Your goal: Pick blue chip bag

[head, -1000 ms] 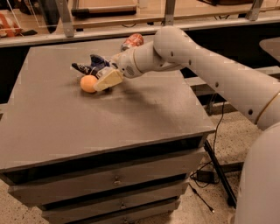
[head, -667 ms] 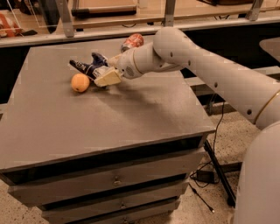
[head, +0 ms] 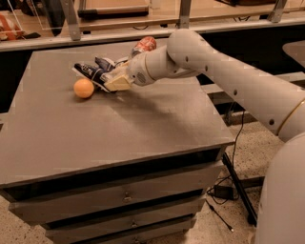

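Camera view looks down on a grey worktop [head: 119, 133] that tops a cabinet of drawers [head: 124, 195]. The robot's white arm [head: 214, 66] enters from the 4 o'clock side of the picture and reaches toward 10 o'clock, across the far right part of the worktop.

At its end, the gripper [head: 112, 82] lies low over the surface in the far left quarter, its beige tip pointing toward 9 o'clock. The tip is against the near right edge of the blue chip bag [head: 93, 71]. Whether the gripper is clenched on the bag or released cannot be told, since its tip and the foil overlap from this angle.

The blue chip bag lies crumpled on the worktop near the far edge, dark blue with pale patches. It stretches from about 10 o'clock of the gripper back along the gripper's far side.

An orange ball [head: 84, 88] sits on the worktop at 7 o'clock of the bag, just beside it and at 9 o'clock of the gripper tip. A red soda can [head: 144, 45] shows at 2 o'clock of the gripper, partly hidden behind the arm's wrist, close to the far edge.

On the speckled floor at 5 o'clock of the cabinet run dark cables [head: 228, 190]. A wooden shelf with metal posts [head: 185, 12] crosses the background.
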